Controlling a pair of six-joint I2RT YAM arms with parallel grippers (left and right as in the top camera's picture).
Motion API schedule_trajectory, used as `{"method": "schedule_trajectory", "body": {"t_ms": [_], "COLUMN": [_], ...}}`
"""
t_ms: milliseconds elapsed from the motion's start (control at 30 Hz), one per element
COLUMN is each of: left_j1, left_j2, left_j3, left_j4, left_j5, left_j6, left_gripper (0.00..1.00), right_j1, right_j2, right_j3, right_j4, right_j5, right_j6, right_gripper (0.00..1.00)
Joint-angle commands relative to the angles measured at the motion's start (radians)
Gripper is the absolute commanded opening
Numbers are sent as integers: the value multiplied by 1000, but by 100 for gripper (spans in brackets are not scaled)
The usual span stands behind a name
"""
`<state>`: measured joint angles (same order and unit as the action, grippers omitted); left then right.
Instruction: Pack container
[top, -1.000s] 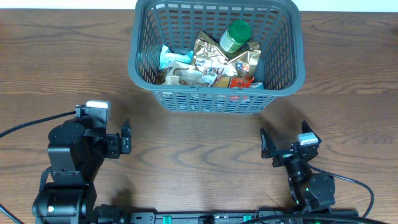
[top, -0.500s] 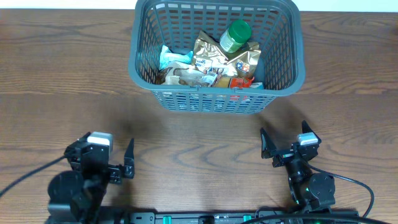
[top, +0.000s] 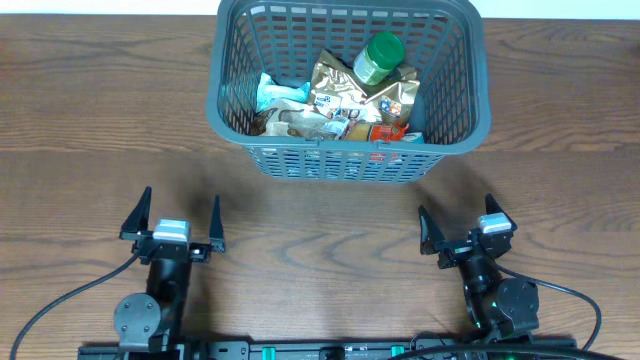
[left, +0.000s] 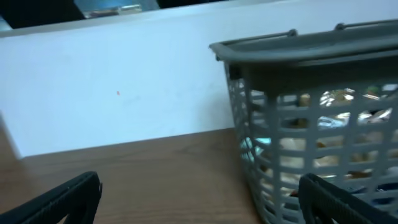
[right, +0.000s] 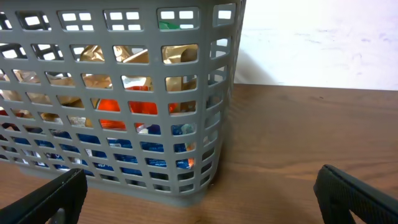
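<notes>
The container (top: 228, 112) is a large dark grey slotted basket at the back middle of the table. It holds a green-lidded jar (top: 379, 56), a gold foil pouch (top: 352, 92) and several small snack packets. My left gripper (top: 173, 219) is open and empty near the front left. My right gripper (top: 457, 224) is open and empty near the front right. In the left wrist view the basket (left: 311, 56) stands at the right, ahead of the open fingers (left: 199, 202). In the right wrist view the basket's wall (right: 124, 93) fills the left, beyond the open fingers (right: 205, 199).
The brown wooden table (top: 320, 235) runs between the grippers and the basket. A white wall (left: 124, 87) stands behind the table's far edge. Black cables (top: 60, 300) trail from both arms at the front.
My left arm has turned its hand almost in place, its gripper now pointing toward the basket. The right arm and the basket have not moved.
</notes>
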<state>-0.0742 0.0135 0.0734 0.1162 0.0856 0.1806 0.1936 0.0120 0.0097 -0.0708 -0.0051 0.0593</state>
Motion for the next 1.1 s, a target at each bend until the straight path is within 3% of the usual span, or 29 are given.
{"method": "schedule_trajectory", "body": {"t_ms": [0, 100, 333, 467, 633, 1067], "left_j1": [-5, -5, -5, -5, -5, -6], "left_j2": [-12, -12, -11, -12, -12, -10], "left_j3": [-40, -71, -69, -69, -69, -69], "left_j4": [38, 40, -181, -179, -179, -176], "left_j5": [-49, -48, 46, 53, 53, 53], "left_j6": [9, -4, -32, -55, -168, -179], "left_gripper": [98, 98, 98, 99, 98, 98], "right_j1": [-3, -3, -3, -3, -3, -3], "right_j2": [-7, -7, -7, -7, -7, -7], "right_j3": [-5, -5, -5, -5, -5, -5], "right_j4": [-2, -2, -2, -2, -2, -2], "right_j5": [-6, -6, -6, -6, -6, -3], "right_j6": [6, 6, 7, 6, 7, 6], "right_gripper": [99, 99, 99, 99, 99, 99]}}
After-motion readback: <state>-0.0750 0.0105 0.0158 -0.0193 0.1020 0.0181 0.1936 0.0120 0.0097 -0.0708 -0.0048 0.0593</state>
